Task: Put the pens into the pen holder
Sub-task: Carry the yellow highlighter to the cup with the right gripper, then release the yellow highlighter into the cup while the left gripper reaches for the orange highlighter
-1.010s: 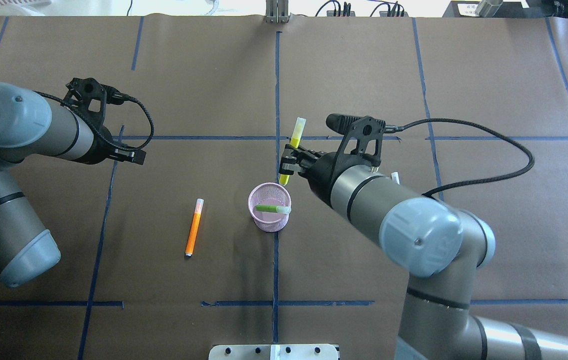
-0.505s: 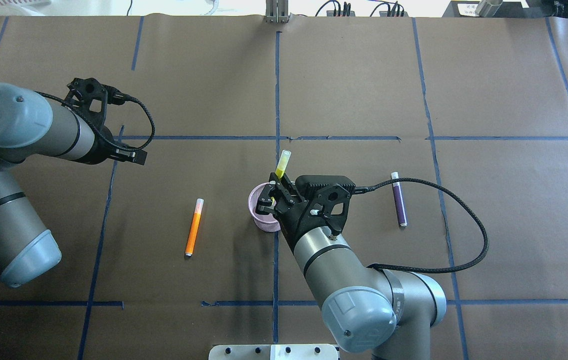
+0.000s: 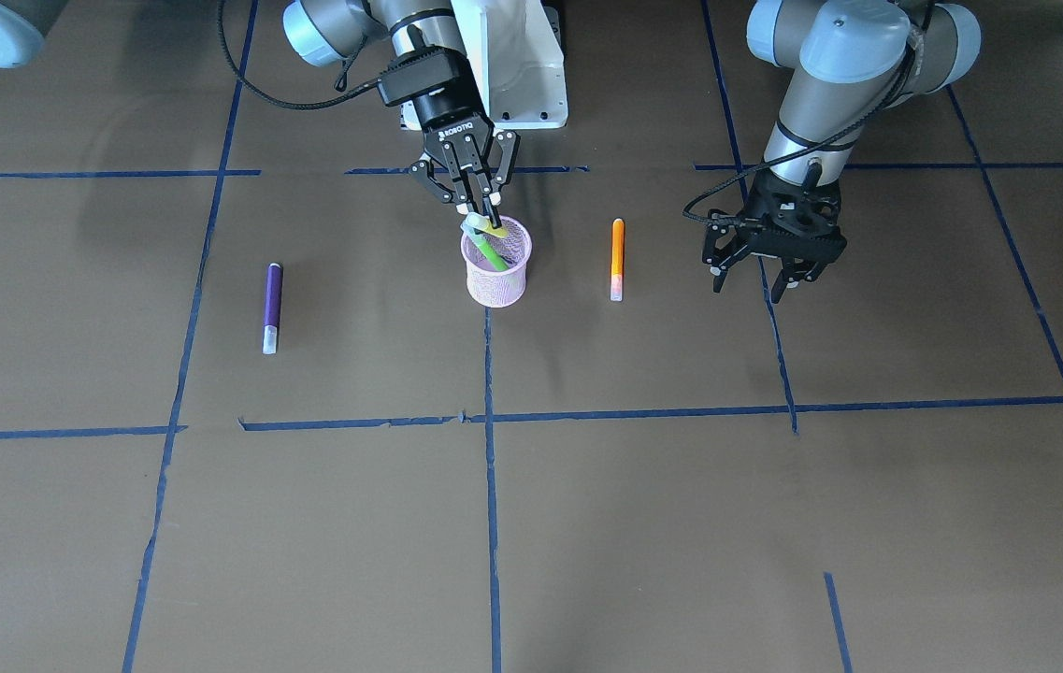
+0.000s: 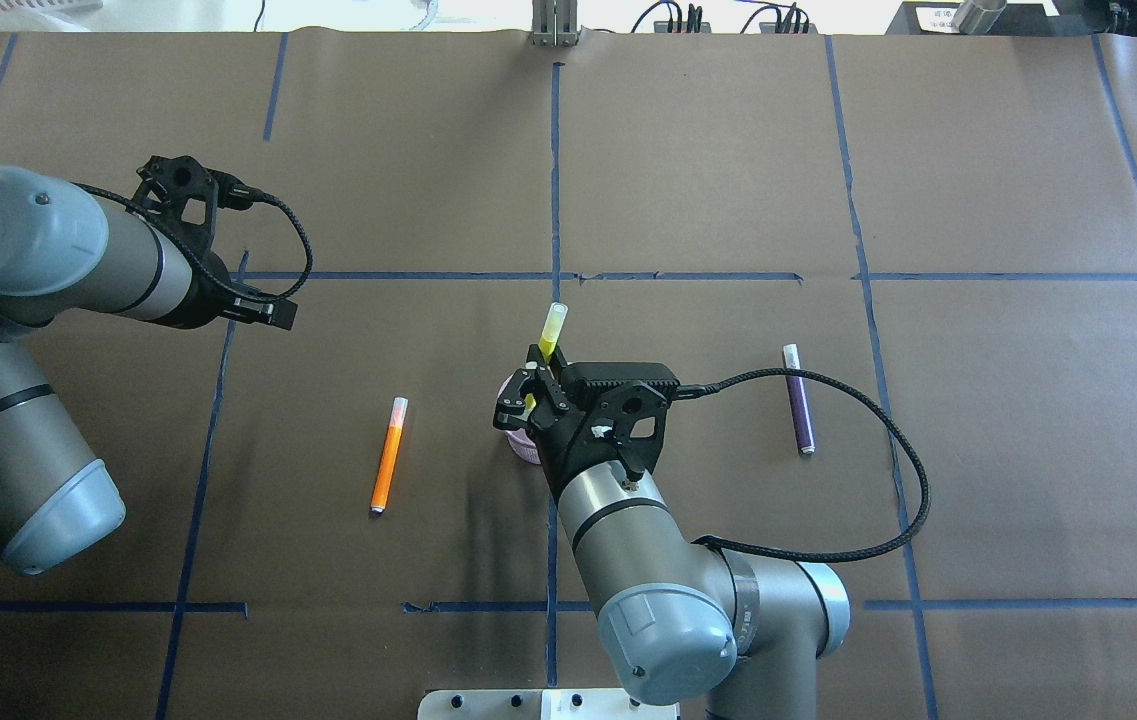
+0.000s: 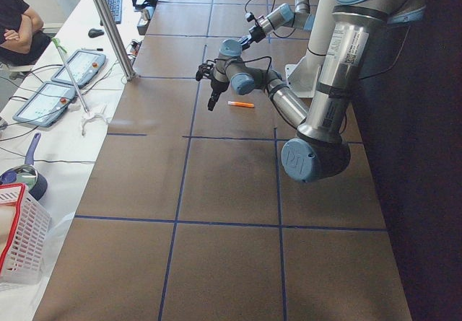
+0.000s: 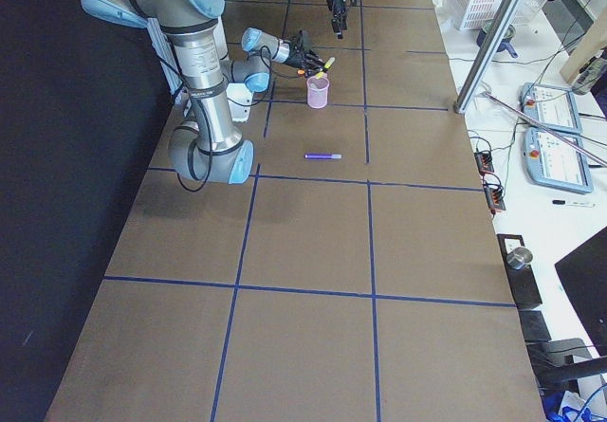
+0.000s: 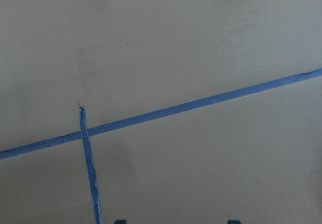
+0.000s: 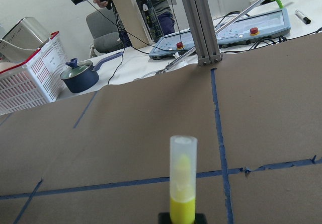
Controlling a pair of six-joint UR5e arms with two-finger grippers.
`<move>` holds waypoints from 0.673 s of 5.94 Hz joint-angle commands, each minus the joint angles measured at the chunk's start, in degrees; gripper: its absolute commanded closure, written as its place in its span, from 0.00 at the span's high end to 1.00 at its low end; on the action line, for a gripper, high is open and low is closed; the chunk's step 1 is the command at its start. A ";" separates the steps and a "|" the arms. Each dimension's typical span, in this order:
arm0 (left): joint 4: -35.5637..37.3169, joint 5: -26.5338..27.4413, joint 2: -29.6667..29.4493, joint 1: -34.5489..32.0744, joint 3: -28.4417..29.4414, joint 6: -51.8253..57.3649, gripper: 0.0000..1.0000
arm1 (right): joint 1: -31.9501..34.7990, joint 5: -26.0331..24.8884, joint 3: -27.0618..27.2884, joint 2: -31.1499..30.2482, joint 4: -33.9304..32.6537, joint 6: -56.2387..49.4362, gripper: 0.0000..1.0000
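Observation:
The pink mesh pen holder (image 3: 497, 276) stands at mid-table, mostly hidden under my right wrist in the overhead view (image 4: 522, 449). A green pen (image 3: 494, 254) leans inside it. My right gripper (image 3: 482, 213) is right over the holder's rim, shut on a yellow pen (image 4: 548, 342). That pen is tilted, its lower end at the holder's mouth and its pale cap up (image 8: 182, 156). The orange pen (image 3: 617, 257) and the purple pen (image 3: 272, 299) lie flat on the table either side of the holder. My left gripper (image 3: 768, 276) is open and empty beyond the orange pen.
Brown paper with blue tape lines covers the table (image 4: 688, 180). The right arm's cable (image 4: 888, 460) loops over the table close to the purple pen (image 4: 800, 405). The orange pen (image 4: 388, 455) lies between the holder and my left arm. Operators' gear sits past the far edge.
My right arm has swung back toward the robot, carrying the yellow pen from beyond the holder to over it and lowering its tip to the mouth. The purple pen is now uncovered. The left arm has not moved.

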 commanded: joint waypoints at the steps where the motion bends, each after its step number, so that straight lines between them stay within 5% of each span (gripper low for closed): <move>1: 0.00 0.00 -0.13 0.09 0.42 -0.03 0.74 | -0.02 -0.17 -1.45 0.66 0.05 -0.12 0.83; 2: 0.00 0.00 -0.30 0.18 0.42 -0.03 0.74 | 0.07 0.09 -1.27 0.66 0.05 -0.81 0.98; 3: 0.69 -0.26 -1.09 0.26 0.42 -0.37 0.74 | 0.42 1.05 1.86 2.05 0.13 -0.39 0.98; 4: 0.96 -6.18 -2.66 0.70 1.64 -5.69 0.73 | 2.51 7.67 4.07 2.06 0.13 -0.03 0.99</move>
